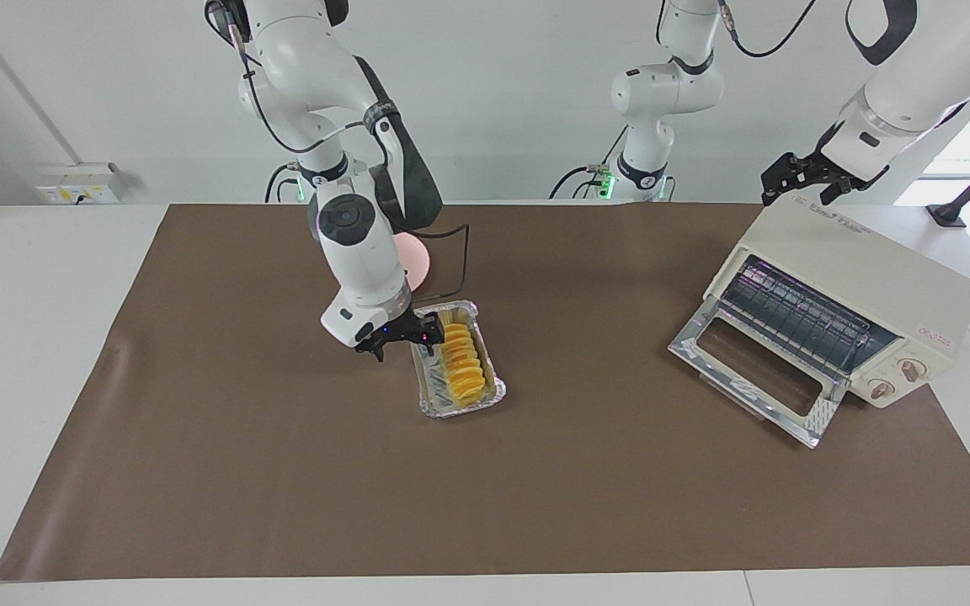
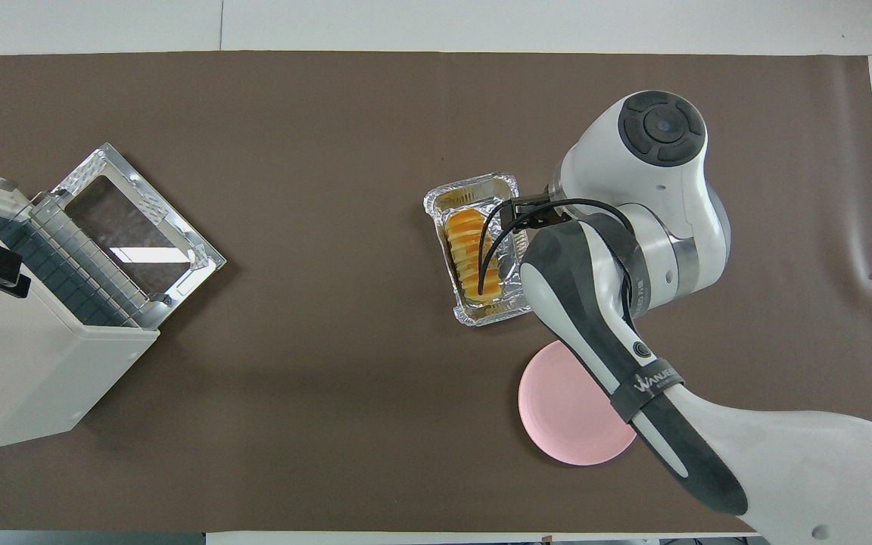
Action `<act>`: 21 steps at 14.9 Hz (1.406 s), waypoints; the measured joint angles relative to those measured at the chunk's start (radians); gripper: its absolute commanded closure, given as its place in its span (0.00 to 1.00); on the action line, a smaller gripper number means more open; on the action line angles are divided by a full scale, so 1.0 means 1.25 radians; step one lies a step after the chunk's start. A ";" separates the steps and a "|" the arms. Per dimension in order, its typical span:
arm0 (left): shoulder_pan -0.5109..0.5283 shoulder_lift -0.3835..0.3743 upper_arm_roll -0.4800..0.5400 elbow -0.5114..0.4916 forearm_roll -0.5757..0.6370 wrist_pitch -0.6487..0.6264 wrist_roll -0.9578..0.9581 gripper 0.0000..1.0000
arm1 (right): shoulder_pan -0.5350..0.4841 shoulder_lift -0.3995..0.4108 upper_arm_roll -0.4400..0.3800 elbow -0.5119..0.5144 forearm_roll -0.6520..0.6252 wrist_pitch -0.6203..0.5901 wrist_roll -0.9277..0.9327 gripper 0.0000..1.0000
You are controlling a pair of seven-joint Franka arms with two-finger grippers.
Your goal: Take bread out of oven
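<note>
Right gripper (image 1: 406,347) spread wide, gripping nothing, low over the foil tray (image 1: 460,411) at its rim; contact impossible to tell. Left gripper (image 1: 805,177) likewise released, waiting above the oven (image 1: 872,278) at its twelve o'clock. Underneath, a brown mat (image 1: 283,471) on a white table (image 1: 30,337); white wall at twelve. Bread (image 1: 461,362) in the tray, just at the right gripper's four o'clock in the facing view. Pink plate (image 1: 418,261) half hidden. Oven door (image 1: 754,370) down.

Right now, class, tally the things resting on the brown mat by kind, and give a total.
Oven: 1
Foil tray: 1
Bread: 1, in the tray
Pink plate: 1
Total: 4
</note>
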 measured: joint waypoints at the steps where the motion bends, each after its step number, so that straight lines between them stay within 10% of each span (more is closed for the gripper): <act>1: 0.000 -0.014 -0.003 -0.023 0.000 0.014 0.000 0.00 | 0.000 0.007 0.000 -0.014 0.007 0.018 0.000 0.05; 3: -0.001 -0.036 -0.006 -0.061 0.000 0.047 0.000 0.00 | 0.001 0.015 0.001 -0.038 0.011 0.045 0.000 0.21; 6: -0.002 -0.043 -0.008 -0.084 0.000 0.091 0.004 0.00 | 0.001 0.016 0.002 -0.061 0.012 0.059 0.000 0.94; 7: -0.005 -0.043 -0.010 -0.089 0.000 0.094 0.005 0.00 | 0.002 0.016 0.002 -0.066 0.013 0.060 0.001 1.00; 14: -0.022 -0.043 -0.012 -0.099 0.000 0.105 0.007 0.00 | -0.006 0.004 -0.001 -0.076 0.028 0.064 0.017 1.00; 21: -0.065 -0.052 -0.016 -0.092 0.000 0.098 0.006 0.00 | -0.203 -0.010 -0.008 -0.082 0.150 0.026 -0.177 1.00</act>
